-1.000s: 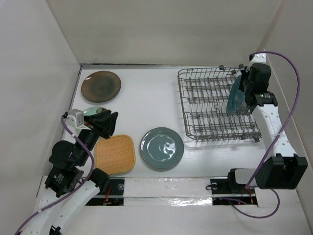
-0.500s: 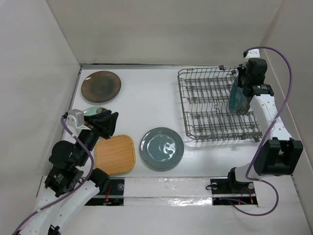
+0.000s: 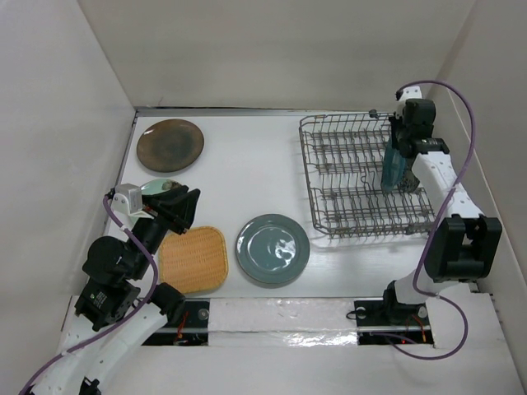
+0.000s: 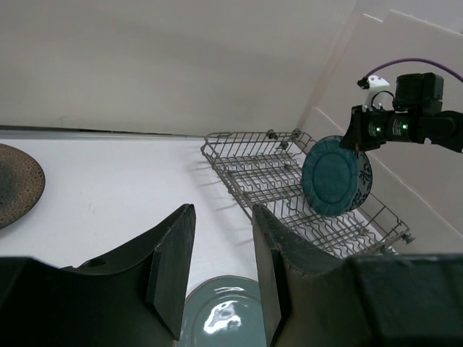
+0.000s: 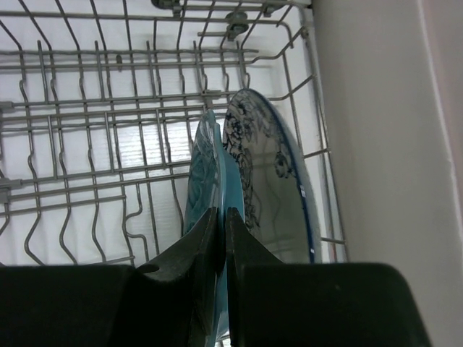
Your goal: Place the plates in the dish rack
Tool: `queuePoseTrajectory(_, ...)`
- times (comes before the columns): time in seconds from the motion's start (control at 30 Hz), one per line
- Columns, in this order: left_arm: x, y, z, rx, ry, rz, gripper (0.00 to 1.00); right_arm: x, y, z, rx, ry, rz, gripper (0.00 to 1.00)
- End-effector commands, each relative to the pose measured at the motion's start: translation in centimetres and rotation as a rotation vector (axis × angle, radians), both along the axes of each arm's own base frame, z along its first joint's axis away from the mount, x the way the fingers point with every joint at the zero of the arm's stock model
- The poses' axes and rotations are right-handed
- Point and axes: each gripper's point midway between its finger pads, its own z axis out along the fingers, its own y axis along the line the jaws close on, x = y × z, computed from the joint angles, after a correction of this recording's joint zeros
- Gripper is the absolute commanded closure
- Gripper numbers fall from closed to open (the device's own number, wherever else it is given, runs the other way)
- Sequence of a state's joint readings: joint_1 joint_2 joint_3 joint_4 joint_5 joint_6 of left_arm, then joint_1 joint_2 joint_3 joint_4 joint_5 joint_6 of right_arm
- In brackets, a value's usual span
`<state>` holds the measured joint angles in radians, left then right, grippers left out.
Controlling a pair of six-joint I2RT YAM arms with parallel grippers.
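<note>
Teal plate (image 5: 200, 181) – rim clamped inside right gripper (image 5: 221, 217).

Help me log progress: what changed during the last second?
The right gripper, shut on the teal plate, shifted left over the dish rack and turned the plate more upright beside the white floral plate. The left gripper, brown plate, grey-blue plate and tan plate stayed put.
</note>
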<state>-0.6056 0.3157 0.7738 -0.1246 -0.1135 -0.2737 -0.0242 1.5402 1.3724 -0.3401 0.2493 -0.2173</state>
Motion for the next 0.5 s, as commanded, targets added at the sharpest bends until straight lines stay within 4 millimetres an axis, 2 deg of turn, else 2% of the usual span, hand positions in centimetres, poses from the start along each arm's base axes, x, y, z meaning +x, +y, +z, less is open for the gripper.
queuePoseTrajectory(0.0, -0.6, 0.4, 1.8, -0.035, -0.056, -0.001, 0.65, 2.2, 0.3, 5.1, -0.018, -0.176, 0.009, 1.00)
queuePoseTrajectory(0.1, -0.4, 0.3, 1.6, -0.029, -0.049, 0.002, 0.65, 2.0, 0.3, 4.0, -0.006, -0.181, 0.002, 1.00)
queuePoseTrajectory(0.23, -0.6, 0.3, 1.8, -0.034, -0.057, -0.007, 0.65, 1.6, -1.1, 2.4, 0.041, -0.171, -0.045, 1.00)
queuePoseTrajectory(0.27, -0.5, 0.2, 1.7, -0.032, -0.053, -0.007, 0.65, 1.5, -0.9, 2.2, 0.069, -0.191, -0.051, 1.00)
queuePoseTrajectory(0.33, -0.4, 0.1, 1.5, -0.026, -0.046, -0.009, 0.65, 1.4, -2.3, 1.8, 0.106, -0.206, -0.098, 0.91)
queuePoseTrajectory(0.47, -0.5, 0.0, 1.6, -0.030, -0.051, -0.013, 0.65, 1.3, -2.9, 0.1, 0.181, -0.193, -0.156, 0.89)
